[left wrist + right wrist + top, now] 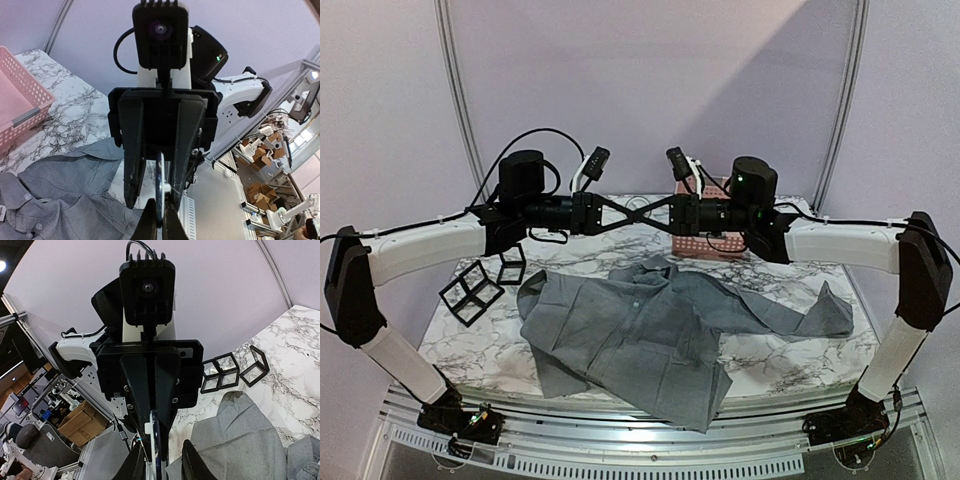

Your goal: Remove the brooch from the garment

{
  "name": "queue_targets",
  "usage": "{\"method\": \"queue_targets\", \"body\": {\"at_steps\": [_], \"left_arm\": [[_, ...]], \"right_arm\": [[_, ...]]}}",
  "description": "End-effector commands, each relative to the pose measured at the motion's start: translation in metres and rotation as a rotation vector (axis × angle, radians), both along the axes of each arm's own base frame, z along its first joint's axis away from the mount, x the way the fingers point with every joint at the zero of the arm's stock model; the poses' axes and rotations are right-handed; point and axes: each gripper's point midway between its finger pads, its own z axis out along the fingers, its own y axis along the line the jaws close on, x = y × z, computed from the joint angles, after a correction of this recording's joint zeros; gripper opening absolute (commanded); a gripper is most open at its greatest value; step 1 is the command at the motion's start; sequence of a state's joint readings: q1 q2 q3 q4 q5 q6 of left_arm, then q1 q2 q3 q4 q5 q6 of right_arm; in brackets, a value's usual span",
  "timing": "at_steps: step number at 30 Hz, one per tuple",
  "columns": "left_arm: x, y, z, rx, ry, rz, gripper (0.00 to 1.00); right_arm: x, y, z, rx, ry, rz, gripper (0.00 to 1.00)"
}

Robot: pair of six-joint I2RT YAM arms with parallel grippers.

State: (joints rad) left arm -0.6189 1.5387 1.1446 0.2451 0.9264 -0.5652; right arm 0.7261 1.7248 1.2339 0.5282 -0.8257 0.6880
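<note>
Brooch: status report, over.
Left hand shut on small silver piece, likely the brooch, held mid-air. Right hand open around it. Garment lies below, clear of both.

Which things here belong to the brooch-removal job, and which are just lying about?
For the job: garment; brooch, apparently the thin piece pinched by the left gripper; open right gripper straddling it.
Lying about: pink basket; black wire cubes; marble table underneath.

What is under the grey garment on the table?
The garment lies spread on the marble table, which shows around it; its lower hem hangs over the near edge. Anything beneath the cloth is covered and cannot be seen.
</note>
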Motion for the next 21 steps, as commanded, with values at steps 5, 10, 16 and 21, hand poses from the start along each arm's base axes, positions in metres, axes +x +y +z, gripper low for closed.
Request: {"method": "queue_targets", "body": {"at_steps": [5,10,16,21], "left_arm": [[-0.011,-0.002,0.007,-0.008,-0.035,-0.040,0.00],[-0.011,-0.002,0.007,-0.007,-0.038,-0.040,0.00],[-0.011,-0.002,0.008,-0.007,-0.042,-0.039,0.00],[-0.012,-0.001,0.008,-0.006,-0.047,-0.039,0.00]], "right_arm": [[0.020,0.000,-0.006,0.001,0.062,-0.042,0.20],[0.022,0.001,-0.011,-0.004,0.088,-0.030,0.19],[0.023,0.003,-0.018,-0.026,0.116,-0.018,0.18],[0.027,0.005,-0.023,-0.046,0.161,0.005,0.17]]}}
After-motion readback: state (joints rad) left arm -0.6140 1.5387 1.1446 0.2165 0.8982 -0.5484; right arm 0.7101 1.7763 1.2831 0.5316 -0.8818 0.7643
